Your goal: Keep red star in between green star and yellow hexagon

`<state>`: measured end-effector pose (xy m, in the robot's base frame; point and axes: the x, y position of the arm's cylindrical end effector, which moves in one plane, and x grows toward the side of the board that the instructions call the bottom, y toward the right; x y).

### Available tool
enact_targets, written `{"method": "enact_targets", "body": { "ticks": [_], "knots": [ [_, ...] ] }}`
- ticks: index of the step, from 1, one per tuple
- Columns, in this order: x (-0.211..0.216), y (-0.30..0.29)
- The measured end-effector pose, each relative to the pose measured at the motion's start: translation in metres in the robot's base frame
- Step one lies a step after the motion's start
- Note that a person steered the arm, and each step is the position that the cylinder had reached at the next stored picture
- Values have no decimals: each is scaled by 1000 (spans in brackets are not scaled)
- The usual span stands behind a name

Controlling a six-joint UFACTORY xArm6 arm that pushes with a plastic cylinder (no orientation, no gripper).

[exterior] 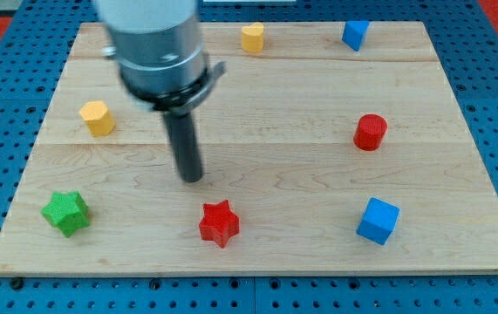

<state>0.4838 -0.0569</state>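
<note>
Our tip [193, 177] sits on the counter [275, 96] just up and left of the red star [220, 223], apart from it, touching nothing. The end effector is a plain rod: no jaws to open, and it holds nothing.

The red star lies near the view's bottom, centre-left. The green star [65, 213] is at the bottom left, well apart from it. The yellow hexagon [98, 118] is at the left, above the green star. So the red star is off to the right of the gap between them, not in it.

Handling, as we judge it: the red star looks small, light and rigid, and should slide easily on the smooth wood. The points make it prone to spin if pushed off-centre, so contact should land in a notch or flat on its right side, pushing left and slightly up. Our tip would first need to go round to that side.

Other things: a second yellow block [251, 37] at the top, shape unclear from here, maybe a heart. A blue triangle [355, 34] at top right, a red cylinder [371, 132] at right, a blue cube [378, 220] at bottom right. None lies in the path to the gap. The main risk is nudging the green star on arrival.
</note>
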Motion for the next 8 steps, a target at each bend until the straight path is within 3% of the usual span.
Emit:
{"method": "enact_targets", "body": {
  "ticks": [1, 2, 4, 5, 7, 8],
  "knots": [
    [27, 48],
    [75, 52],
    [72, 19],
    [80, 49],
    [103, -25],
    [109, -10]
  ]
}}
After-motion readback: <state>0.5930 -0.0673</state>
